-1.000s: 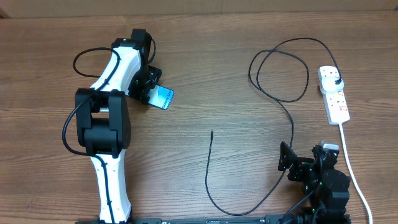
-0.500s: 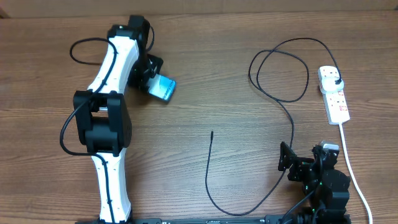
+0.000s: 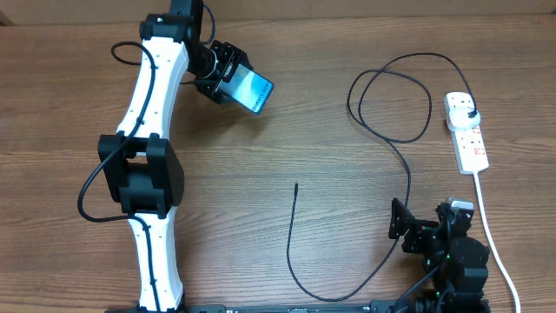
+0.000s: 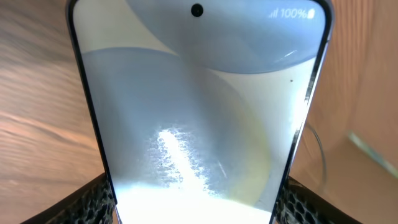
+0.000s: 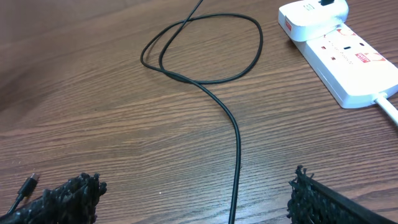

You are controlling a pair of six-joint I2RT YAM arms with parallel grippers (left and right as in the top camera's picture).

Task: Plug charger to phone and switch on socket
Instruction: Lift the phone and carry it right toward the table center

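My left gripper (image 3: 233, 80) is shut on the phone (image 3: 250, 89), holding it at the far left of the table; its blue screen fills the left wrist view (image 4: 199, 106), with a finger (image 4: 93, 202) at each side. The black charger cable (image 3: 382, 113) loops from its plug (image 3: 469, 114) in the white socket strip (image 3: 467, 135) at the right and runs down to a free tip (image 3: 295, 185) mid-table. My right gripper (image 3: 426, 230) rests open and empty near the front right; the cable (image 5: 236, 149) passes below its fingers (image 5: 68, 194). The tip (image 5: 31, 181) lies mid-table.
The strip's white cord (image 3: 491, 235) runs down the right side past my right arm. The strip (image 5: 339, 59) shows reddish switch marks in the right wrist view.
My left gripper has carried the phone up and to the right, from near the arm's middle toward the far edge. The right arm and cable have not moved.
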